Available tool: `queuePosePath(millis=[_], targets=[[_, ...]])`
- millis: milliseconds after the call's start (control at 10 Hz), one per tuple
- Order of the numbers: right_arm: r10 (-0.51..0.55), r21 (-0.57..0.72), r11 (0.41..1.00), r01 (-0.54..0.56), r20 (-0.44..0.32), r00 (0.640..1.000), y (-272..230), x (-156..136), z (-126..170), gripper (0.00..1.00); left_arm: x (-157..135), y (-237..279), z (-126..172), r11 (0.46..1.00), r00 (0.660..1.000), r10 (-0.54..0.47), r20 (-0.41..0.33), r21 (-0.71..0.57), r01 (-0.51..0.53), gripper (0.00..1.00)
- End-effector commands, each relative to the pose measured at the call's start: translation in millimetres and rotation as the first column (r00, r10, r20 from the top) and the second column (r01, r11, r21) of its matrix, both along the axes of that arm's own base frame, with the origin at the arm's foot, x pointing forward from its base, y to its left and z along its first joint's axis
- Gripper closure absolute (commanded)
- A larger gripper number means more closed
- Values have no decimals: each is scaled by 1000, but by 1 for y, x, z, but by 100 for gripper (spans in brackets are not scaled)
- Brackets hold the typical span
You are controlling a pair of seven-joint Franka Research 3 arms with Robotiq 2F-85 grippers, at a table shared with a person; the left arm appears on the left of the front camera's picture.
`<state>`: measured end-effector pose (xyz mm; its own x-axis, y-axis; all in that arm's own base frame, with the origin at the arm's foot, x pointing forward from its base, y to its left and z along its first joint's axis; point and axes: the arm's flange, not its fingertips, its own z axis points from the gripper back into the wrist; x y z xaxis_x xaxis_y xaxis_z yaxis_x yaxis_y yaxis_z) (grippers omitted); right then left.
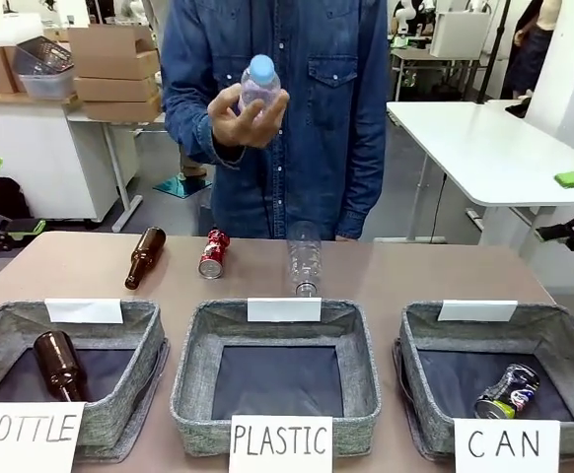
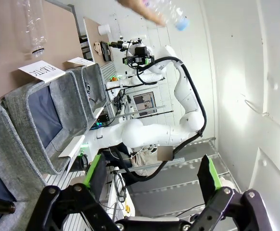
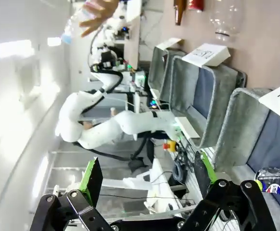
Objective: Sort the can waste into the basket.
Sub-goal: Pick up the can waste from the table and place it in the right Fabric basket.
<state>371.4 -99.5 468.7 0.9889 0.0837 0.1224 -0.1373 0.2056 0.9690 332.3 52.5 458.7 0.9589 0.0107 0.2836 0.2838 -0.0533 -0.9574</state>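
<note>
One can (image 1: 509,391) in basket (image 1: 415,335) (red can (image 1: 213,254) outside)

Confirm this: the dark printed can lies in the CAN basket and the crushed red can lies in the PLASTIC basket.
One part is wrong. The crushed red metal can lies not in the grey fabric PLASTIC basket but on the brown table beyond it, as the front view shows. The dark printed metal can does lie in the grey fabric CAN basket.

Two cans (image 1: 213,254) (image 1: 508,391), four bottles (image 1: 145,257) (image 1: 58,366) (image 1: 305,258) (image 1: 258,87), three baskets (image 1: 119,406) (image 1: 196,409) (image 1: 427,426)
</note>
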Motion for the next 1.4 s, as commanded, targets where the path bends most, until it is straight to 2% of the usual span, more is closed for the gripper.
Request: queuePosePath(millis=[0, 1200, 1300], targets=[[56, -98, 994, -49, 67, 996, 16, -3, 12, 0, -1, -3, 2, 1000, 1000, 4, 22, -24, -3, 0], [56, -98, 994, -49, 67, 996, 16, -3, 12, 0, -1, -3, 2, 1000, 1000, 4, 22, -24, -3, 0], [56, -98, 994, -49, 67, 996, 16, -3, 12, 0, 0, 0, 0, 1000, 1000, 0, 0, 0, 0, 0]])
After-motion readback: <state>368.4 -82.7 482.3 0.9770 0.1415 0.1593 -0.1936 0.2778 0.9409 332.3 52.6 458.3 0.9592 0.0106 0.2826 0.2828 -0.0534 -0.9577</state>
